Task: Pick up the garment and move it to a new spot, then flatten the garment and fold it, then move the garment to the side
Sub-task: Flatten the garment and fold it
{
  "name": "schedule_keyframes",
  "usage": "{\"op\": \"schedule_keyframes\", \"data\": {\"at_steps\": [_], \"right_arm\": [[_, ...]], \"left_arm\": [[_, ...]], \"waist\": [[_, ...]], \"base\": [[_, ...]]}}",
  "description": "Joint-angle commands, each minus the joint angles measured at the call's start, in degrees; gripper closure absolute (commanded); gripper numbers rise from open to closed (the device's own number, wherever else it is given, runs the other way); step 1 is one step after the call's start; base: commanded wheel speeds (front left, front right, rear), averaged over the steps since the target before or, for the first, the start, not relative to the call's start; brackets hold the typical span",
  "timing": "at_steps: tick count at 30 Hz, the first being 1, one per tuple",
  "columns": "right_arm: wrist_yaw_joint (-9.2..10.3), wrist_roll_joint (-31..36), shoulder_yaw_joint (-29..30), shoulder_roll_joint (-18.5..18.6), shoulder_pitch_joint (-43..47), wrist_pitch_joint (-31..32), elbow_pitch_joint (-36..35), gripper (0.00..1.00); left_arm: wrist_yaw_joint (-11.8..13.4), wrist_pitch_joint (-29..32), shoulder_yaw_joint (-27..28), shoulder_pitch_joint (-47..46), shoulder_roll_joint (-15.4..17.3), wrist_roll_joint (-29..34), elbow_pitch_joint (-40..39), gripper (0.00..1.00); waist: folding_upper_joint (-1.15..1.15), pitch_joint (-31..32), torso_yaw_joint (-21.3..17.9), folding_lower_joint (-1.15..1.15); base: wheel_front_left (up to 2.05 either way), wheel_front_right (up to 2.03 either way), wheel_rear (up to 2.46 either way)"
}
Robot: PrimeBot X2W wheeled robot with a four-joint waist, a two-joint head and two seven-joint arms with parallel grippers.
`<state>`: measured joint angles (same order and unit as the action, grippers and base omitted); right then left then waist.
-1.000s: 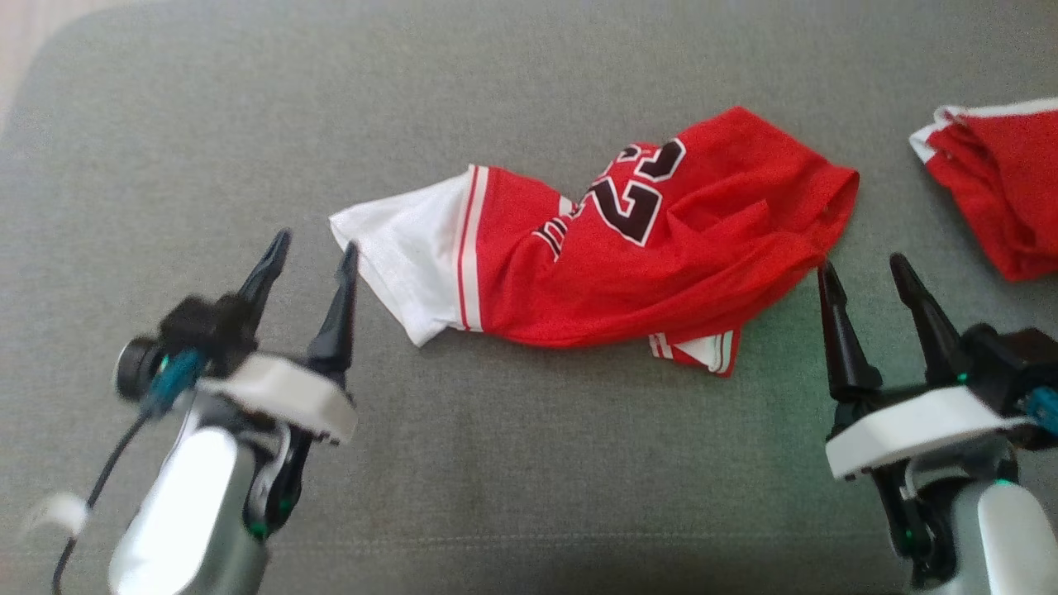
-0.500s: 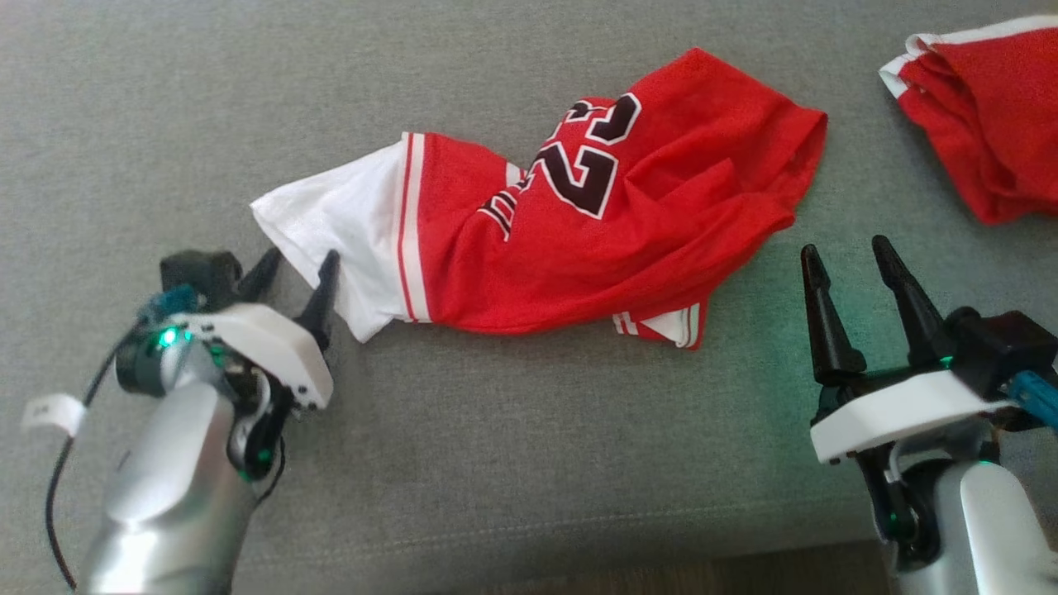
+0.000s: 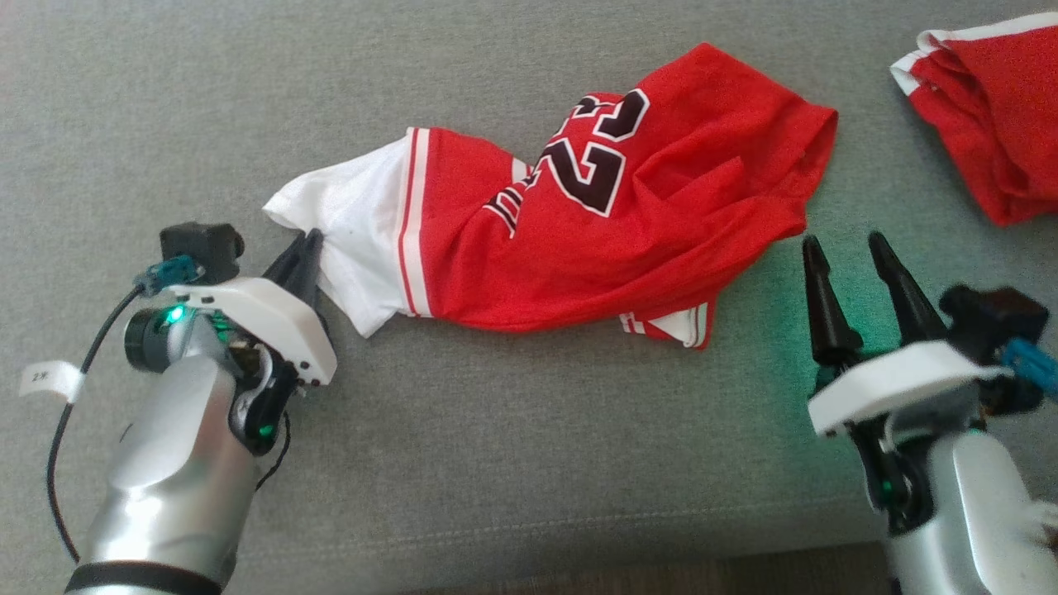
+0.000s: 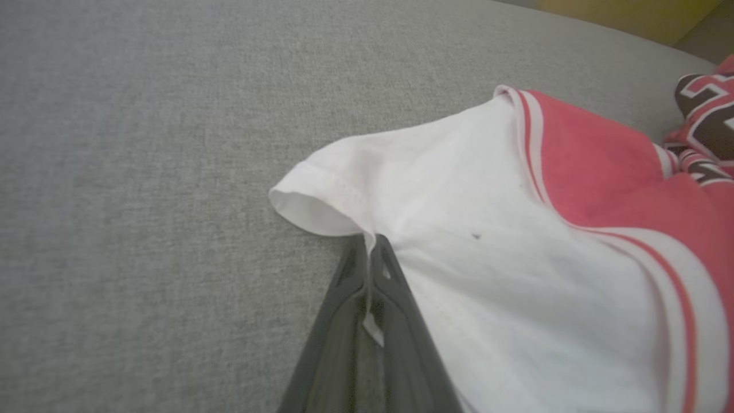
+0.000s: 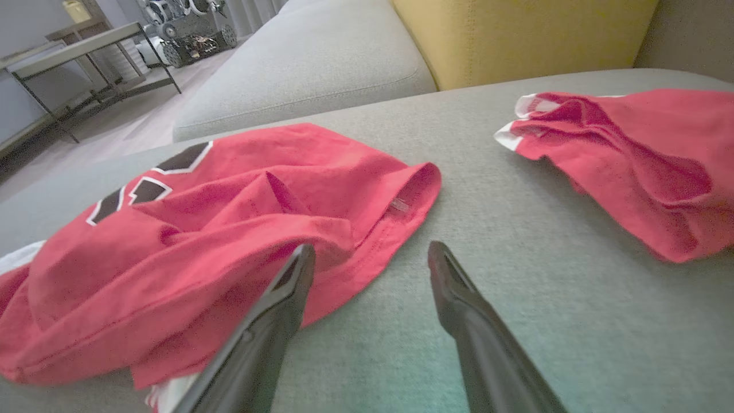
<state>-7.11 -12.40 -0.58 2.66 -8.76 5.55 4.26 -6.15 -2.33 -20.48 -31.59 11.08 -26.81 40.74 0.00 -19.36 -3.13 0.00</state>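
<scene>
My left gripper [image 3: 304, 248] has just closed. A second ago its fingers stood apart beside the white sleeve [image 4: 516, 258]; now they are pinched together on that sleeve's hem. In the left wrist view a thin fold of white cloth runs down between the two dark fingers, so I read this as a real hold and not a miss (though very little cloth is in there).

The garment [image 3: 628, 240], a red jersey with dark numerals, lies crumpled on the grey cushion [image 3: 496, 463] in the middle before me. Its sleeve end is to my left and its red hem to my right. It is not lifted yet.

My right gripper [image 3: 843, 246] has its fingers spread and holds nothing, just beside the red hem. In the right wrist view one fingertip sits at the fabric's edge and the other over bare cushion. A second red garment [image 3: 992, 124] lies well apart at the far right.

For the task, one end is now secured. I judge that the right side needs its own hold on the hem next. Lifting on the left pinch alone might let the thin hem slip out.
</scene>
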Motion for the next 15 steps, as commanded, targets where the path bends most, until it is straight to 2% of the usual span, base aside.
{"op": "schedule_keyframes", "data": {"at_steps": [1, 13, 14, 15], "right_arm": [[-0.37, -0.9, -2.0, 0.2, -3.0, -0.2, -0.7, 0.00], [-0.37, -5.2, -5.0, 0.2, -7.4, 3.0, 8.0, 0.00], [-0.37, -5.9, -5.1, 0.2, -7.5, 3.3, 8.4, 0.15], [-0.37, -6.5, -5.3, 0.2, -7.6, 3.6, 8.8, 0.63]], "left_arm": [[-0.3, -0.1, 0.5, -0.6, 0.9, 0.3, 0.4, 1.00], [-0.6, -2.1, -1.4, -1.8, 0.1, 0.5, 2.4, 1.00], [-0.6, -2.3, -1.5, -1.9, 0.1, 0.5, 2.5, 1.00], [-0.7, -2.5, -1.6, -1.9, 0.2, 0.5, 2.6, 1.00]], "waist": [[0.00, -0.2, 0.6, 0.00], [0.00, -0.7, 2.2, 0.00], [0.00, -0.7, 2.2, 0.00], [0.00, -0.7, 2.2, 0.00]], "base": [[0.00, 0.00, 0.00], [0.00, 0.00, 0.00], [0.00, 0.00, 0.00], [0.00, 0.00, 0.00]]}}
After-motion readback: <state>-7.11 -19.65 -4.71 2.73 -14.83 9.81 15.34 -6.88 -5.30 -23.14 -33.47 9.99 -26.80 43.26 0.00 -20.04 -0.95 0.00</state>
